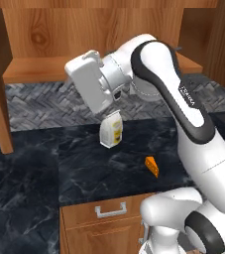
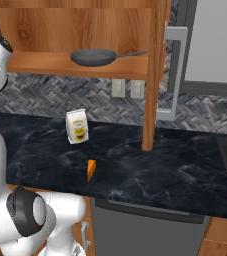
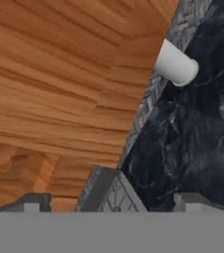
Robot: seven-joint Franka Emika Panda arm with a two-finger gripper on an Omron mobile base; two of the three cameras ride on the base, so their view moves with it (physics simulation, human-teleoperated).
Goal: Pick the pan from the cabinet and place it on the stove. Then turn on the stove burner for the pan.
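Black marble counter (image 2: 150, 165) under wooden cabinet (image 2: 80, 25).

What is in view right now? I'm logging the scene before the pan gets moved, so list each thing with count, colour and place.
pan: one, dark grey, on the cabinet shelf, handle pointing right.
cabinet: one, brown wood, open-fronted, above the counter.
counter: one, black marble, below the cabinet.
backsplash: one, grey herringbone tile, behind the counter.
wall outlets: two, pale, on the backsplash under the shelf.
carton: one, white with yellow print, upright on the counter.
cheese wedge: one, orange, on the counter in front of the carton.
drawer: one, brown with a silver handle, below the counter.
arm: one, white with dark joints, reaching up toward the shelf.
claw: one, dark tips, open, near the cabinet's underside.
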